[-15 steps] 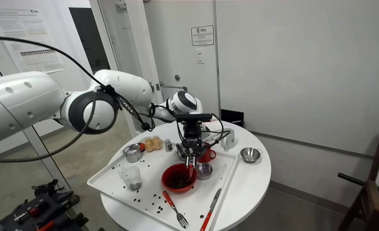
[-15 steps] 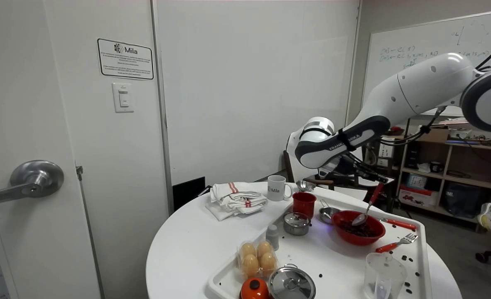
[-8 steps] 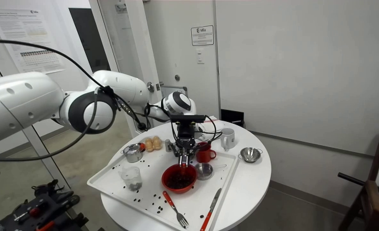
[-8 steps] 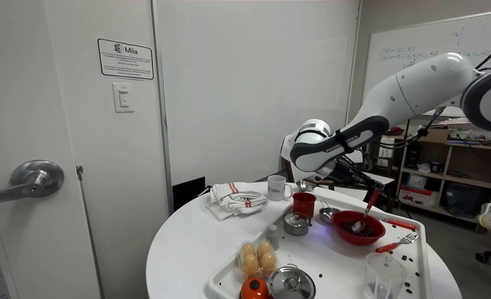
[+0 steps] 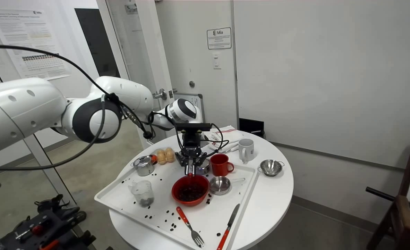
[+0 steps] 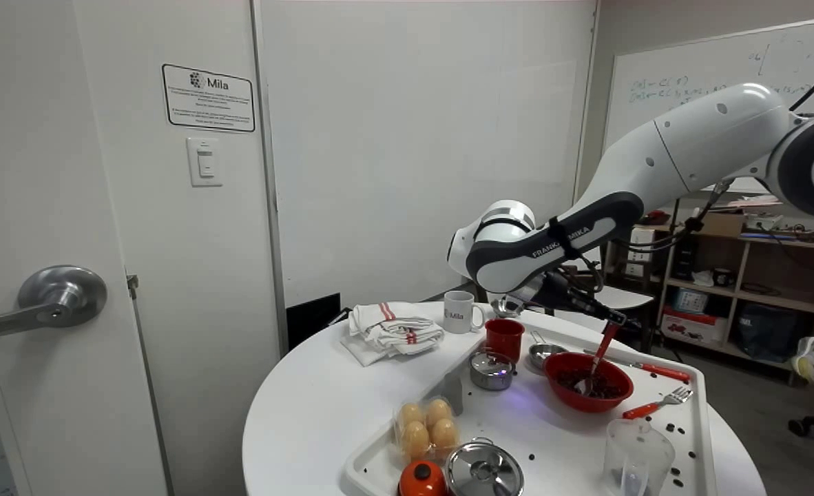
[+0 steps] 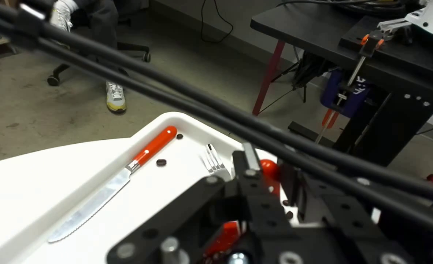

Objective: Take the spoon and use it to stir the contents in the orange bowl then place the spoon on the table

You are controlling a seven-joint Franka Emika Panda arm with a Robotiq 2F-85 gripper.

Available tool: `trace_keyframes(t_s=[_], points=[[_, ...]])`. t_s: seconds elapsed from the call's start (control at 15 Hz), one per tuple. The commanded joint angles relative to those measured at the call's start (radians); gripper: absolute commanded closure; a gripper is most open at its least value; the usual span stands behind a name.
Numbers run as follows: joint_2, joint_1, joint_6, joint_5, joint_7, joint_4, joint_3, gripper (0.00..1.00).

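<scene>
The spoon's red handle [image 6: 607,342] slants up out of the orange bowl [image 6: 587,401], which is half filled with dark beans. Down among those beans rests the metal spoon head [image 6: 584,386]. My gripper [image 5: 190,169] stands over the bowl's far rim in an exterior view, shut on the top of the handle. In the wrist view the rounded red end of the spoon [image 7: 269,169] shows between the fingers; cables cross in front, and only a bit of the orange bowl [image 7: 225,238] shows. The white table [image 5: 274,194] carries everything.
A white tray [image 5: 121,205] holds the bowl, a fork [image 5: 190,225], a knife [image 5: 230,222], a small pan [image 5: 220,185], a clear jug [image 5: 142,192] and a red cup [image 5: 220,164]. Loose beans lie around. A white mug [image 5: 246,150] and a strainer [image 5: 271,167] stand beyond the tray.
My gripper has moved left in both exterior views, carrying the spoon, whose head has swept through the beans. The orange bowl has slid slightly the same way.
</scene>
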Motion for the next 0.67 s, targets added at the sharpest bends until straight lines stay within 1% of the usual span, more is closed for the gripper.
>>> trace_keyframes(t_s=[0.0,0.33,0.6], points=[[-0.003,-0.015,-0.035,0.003,0.004,-0.023,-0.008,0.92],[-0.005,-0.055,-0.094,0.008,0.041,-0.059,-0.031,0.92],[-0.006,-0.07,-0.106,0.004,0.078,-0.071,-0.045,0.92]])
